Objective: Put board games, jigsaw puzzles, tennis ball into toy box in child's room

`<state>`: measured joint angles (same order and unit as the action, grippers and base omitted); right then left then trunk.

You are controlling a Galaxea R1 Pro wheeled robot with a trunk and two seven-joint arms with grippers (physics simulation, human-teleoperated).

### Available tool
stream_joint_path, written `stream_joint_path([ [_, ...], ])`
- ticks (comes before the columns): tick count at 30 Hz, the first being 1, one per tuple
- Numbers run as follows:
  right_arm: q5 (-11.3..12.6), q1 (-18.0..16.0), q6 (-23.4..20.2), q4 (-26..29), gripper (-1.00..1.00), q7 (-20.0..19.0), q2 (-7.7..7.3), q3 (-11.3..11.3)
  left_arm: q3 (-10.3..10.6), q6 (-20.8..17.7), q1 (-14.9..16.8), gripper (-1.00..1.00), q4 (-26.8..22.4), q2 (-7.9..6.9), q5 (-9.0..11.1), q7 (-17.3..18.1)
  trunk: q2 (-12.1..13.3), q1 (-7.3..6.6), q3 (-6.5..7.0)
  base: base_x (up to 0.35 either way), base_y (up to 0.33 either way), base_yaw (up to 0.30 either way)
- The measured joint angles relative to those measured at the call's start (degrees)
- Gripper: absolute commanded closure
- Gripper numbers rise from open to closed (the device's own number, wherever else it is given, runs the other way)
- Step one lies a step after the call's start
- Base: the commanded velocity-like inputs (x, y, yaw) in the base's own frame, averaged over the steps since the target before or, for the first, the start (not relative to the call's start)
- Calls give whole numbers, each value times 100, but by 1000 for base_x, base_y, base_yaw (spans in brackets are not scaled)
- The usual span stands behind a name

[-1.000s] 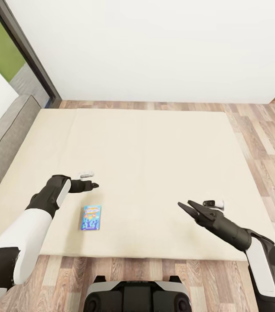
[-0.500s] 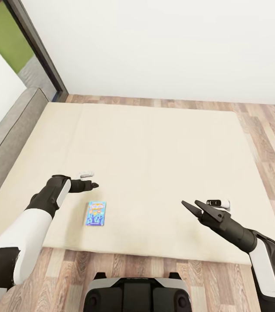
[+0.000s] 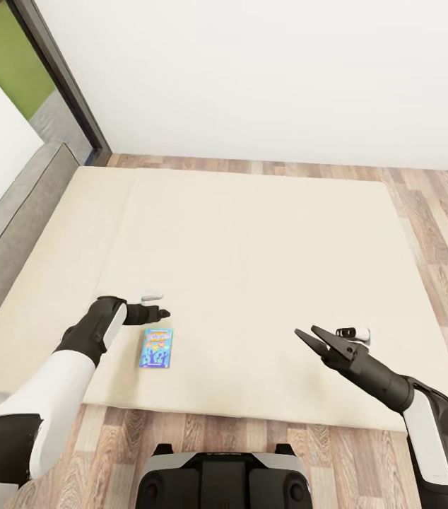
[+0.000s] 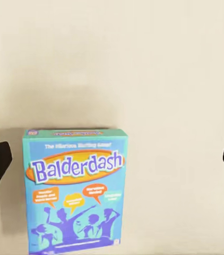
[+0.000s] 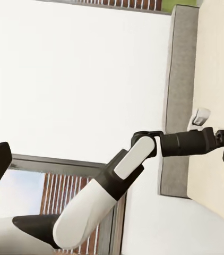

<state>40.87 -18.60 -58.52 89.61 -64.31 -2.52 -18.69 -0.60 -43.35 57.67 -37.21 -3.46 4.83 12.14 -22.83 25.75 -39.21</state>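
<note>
Fingers of the left gripper (image 3: 162, 312) spread wide above the small blue printed board game (image 3: 156, 348), flat near the wide beige bed's (image 3: 266, 233) front edge; right gripper (image 3: 307, 337) gapes open, empty.

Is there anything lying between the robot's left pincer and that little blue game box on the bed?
Nothing visible does. The left pincer hangs open just above the small blue board game, which lies flat on the beige bed. The left wrist view shows only bare mattress around the box.
</note>
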Motion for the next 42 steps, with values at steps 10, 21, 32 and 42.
stream_joint_path([
  [10,-78,0,62,-9,-100,323,-53,-23,-25,324,-324,-100,-25,20,-4,-12,0,0,0,0,0,0],
  [21,-77,0,63,-3,-100,600,-70,-31,-27,451,-391,-100,-27,1,-7,-11,0,0,0,0,0,0],
  [32,-77,0,63,58,-100,614,-57,-33,-27,468,-406,-100,-6,-47,-19,-24,0,0,0,0,0,0],
  [42,-77,0,69,72,-100,613,-56,-33,-28,694,-407,-100,44,-53,-29,-53,0,0,0,0,0,0],
])
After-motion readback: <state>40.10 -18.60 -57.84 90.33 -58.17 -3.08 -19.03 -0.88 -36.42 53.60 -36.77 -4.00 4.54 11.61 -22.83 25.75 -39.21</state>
